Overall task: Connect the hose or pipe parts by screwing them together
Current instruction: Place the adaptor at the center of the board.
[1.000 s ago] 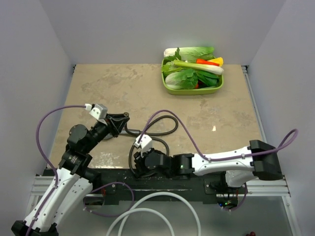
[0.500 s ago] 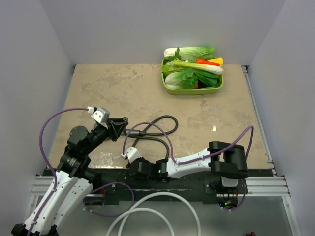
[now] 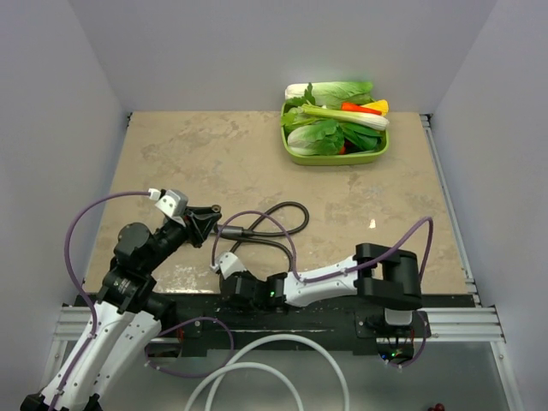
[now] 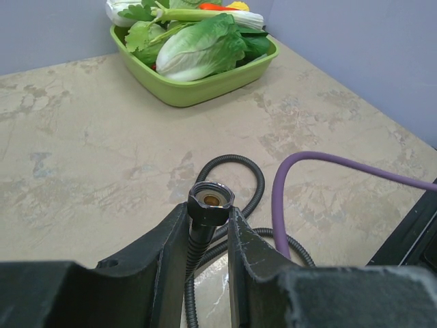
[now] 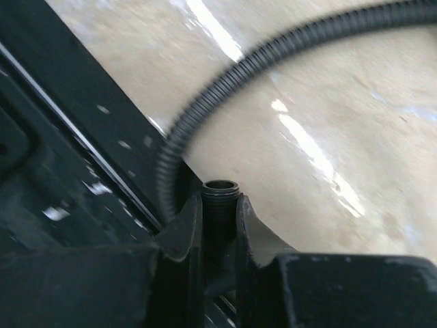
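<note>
Hose (image 4: 196, 246): thin, black, ribbed. One end carries a six-sided nut (image 4: 210, 199), open face toward the left wrist camera, brass-coloured ring visible inside. Left gripper (image 4: 208, 220) is clamped on the hose just below that nut, one finger on each side, nut clear of the fingertips and raised off the table (image 4: 82, 157). The hose drops between the fingers, then curls in a loop on the table behind.

Top view: left gripper (image 3: 209, 221) sits left of centre, pointing right, with the hose loop (image 3: 305, 216) lying just to its right.

Second part: short black threaded pipe end (image 5: 220, 193), upright, open at the top. Right gripper (image 5: 220, 206) grips it, both fingers pressed against its sides. The rest of this part is hidden by the fingers. The hose (image 5: 273, 58) passes behind it, blurred.

Top view: right gripper (image 3: 231, 282) is at the near table edge, beside the black base rail (image 3: 342, 318), below the left gripper and apart from it.

Surroundings: purple cable (image 4: 328, 160) arcs over the table at right. Green tray (image 3: 295, 157) of vegetables (image 3: 330, 128) stands at the far right corner, well apart.
</note>
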Robot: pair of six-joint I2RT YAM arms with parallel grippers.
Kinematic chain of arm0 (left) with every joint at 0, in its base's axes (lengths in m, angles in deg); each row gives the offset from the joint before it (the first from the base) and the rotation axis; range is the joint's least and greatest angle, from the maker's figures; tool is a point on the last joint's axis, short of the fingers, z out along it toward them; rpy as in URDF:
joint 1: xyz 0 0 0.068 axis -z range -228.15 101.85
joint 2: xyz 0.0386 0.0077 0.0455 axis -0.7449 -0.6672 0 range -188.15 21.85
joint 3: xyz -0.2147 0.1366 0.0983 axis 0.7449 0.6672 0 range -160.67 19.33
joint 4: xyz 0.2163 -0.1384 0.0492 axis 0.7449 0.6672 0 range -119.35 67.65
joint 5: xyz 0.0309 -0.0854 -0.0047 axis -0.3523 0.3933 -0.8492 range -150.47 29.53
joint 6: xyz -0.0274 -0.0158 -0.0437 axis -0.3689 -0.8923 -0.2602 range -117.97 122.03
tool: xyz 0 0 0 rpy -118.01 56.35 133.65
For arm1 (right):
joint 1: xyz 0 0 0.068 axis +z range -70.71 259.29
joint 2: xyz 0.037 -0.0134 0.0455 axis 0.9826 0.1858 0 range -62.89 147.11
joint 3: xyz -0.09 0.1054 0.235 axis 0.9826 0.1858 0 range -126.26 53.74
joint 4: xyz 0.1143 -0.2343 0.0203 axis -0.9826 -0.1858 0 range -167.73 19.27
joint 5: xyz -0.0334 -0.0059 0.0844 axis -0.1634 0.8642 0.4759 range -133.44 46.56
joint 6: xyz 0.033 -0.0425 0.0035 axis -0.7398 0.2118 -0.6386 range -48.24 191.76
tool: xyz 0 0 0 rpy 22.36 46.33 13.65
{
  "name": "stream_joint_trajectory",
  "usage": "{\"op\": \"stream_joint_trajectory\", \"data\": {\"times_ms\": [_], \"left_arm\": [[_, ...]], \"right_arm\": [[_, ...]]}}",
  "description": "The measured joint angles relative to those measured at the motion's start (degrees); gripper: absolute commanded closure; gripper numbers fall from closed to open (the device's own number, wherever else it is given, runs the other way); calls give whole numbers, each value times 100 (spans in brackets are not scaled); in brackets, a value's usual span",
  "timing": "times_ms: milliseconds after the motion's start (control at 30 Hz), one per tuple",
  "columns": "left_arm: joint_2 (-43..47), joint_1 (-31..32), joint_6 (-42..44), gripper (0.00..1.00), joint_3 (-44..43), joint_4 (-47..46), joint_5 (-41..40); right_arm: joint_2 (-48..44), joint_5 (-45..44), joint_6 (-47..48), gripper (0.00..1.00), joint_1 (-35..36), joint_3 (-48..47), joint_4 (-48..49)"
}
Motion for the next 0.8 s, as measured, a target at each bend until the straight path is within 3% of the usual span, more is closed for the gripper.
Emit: {"op": "stream_joint_trajectory", "data": {"times_ms": [167,400,533,700,733,800], "left_arm": [[46,0,-4,100,0,20,-7],[55,0,-31,100,-2,35,-2],[31,0,-39,100,-33,37,35],[-76,0,85,100,-138,216,186],[-81,0,129,100,-146,293,221],[-74,0,190,100,-160,404,271]], "right_arm": [[-1014,-286,192,100,-232,168,-977],[-2865,-1220,697,100,-1097,96,-1373],[-2736,-1547,1093,100,-1641,398,-1399],[-1768,-1644,1700,99,-2124,994,-1445],[-1569,-1641,1812,70,-2203,1043,-1456],[-1287,-1624,1993,49,-2345,1073,-1456]]}}
